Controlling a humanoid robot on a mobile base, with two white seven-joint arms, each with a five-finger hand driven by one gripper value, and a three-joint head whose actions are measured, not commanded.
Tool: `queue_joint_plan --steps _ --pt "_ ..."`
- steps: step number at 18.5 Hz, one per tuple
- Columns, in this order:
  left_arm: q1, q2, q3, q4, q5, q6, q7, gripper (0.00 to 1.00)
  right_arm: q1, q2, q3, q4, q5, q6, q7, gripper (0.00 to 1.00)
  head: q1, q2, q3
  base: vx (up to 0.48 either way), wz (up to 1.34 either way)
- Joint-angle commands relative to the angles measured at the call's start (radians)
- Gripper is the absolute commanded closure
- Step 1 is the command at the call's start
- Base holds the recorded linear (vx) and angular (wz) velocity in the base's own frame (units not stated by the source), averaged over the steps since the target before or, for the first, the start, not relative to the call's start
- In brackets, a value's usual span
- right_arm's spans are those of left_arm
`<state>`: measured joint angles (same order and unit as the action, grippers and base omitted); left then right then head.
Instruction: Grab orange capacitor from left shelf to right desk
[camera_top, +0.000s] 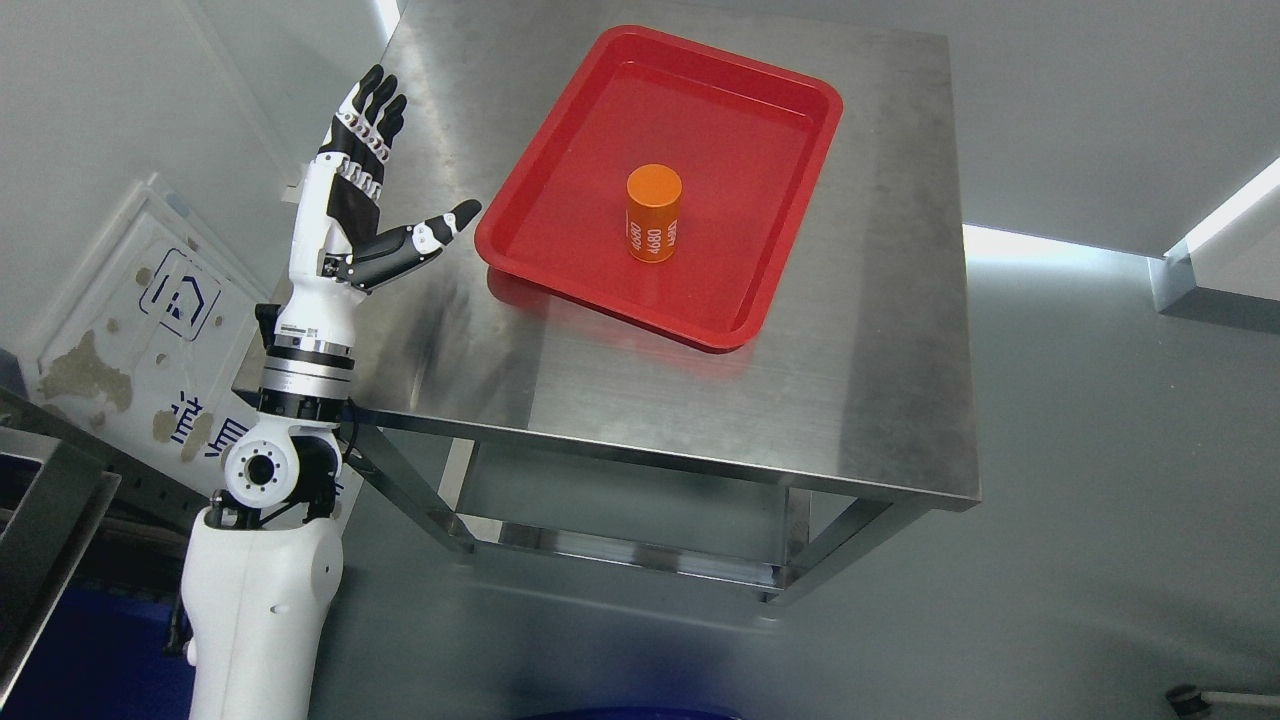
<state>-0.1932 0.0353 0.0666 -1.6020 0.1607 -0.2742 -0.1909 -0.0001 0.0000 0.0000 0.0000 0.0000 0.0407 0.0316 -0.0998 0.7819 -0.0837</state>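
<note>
The orange capacitor (654, 213) stands upright in the red tray (745, 310) on the steel worktop (880, 400), and the left hand (365, 190), fingers spread wide and empty beside the tray, could topple it if it swings across carelessly.

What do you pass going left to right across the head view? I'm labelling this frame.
Floor sign → left hand, fingers open and holding nothing → red tray → orange capacitor standing upright in the tray → bare right part of the steel table.
</note>
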Motion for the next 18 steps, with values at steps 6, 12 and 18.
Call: queue_joint_plan --steps 6,12,18 --pt "0.07 0.002 0.117 -0.05 0.0 0.108 -0.004 0.0 0.034 -0.017 -0.012 -0.023 0.0 -0.001 -0.001 0.0 0.0 0.0 0.0 0.0 0.0" --pt "0.075 0.002 0.127 -0.05 0.0 0.105 -0.004 0.0 0.034 -0.017 -0.012 -0.023 0.0 -0.001 -0.001 0.0 0.0 0.0 0.0 0.0 0.0" --pt "0.058 0.006 0.125 -0.05 0.002 0.104 -0.007 0.0 0.034 -0.017 -0.012 -0.023 0.0 -0.001 -0.001 0.0 0.0 0.0 0.0 0.0 0.0"
